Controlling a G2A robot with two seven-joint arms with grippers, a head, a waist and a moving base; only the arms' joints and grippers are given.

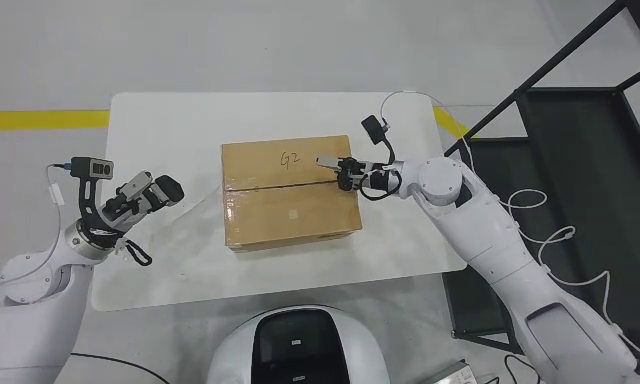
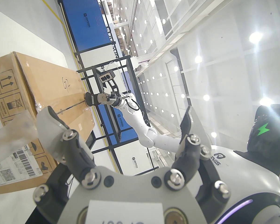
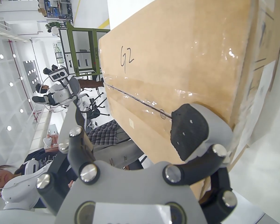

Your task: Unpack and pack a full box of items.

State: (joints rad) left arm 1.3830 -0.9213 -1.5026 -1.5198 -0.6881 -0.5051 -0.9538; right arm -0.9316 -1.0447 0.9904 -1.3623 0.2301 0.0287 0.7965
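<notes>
Right gripper (image 1: 338,169) is seen spread at centre right of the top view, one pad (image 3: 189,131) set at the taped seam (image 3: 140,100) of the box (image 1: 290,189), which is centred on the table (image 1: 160,124). Should that pad be dragged, the unbraced box may be shoved askew, since the left gripper (image 1: 168,191), likewise spread, is stationed well apart at mid-left.

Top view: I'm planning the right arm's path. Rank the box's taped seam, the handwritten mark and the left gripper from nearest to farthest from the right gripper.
1. taped seam, directly at the right gripper.
2. handwritten mark, on the half of the box away from the robot.
3. left gripper, off the box's opposite end.
</notes>
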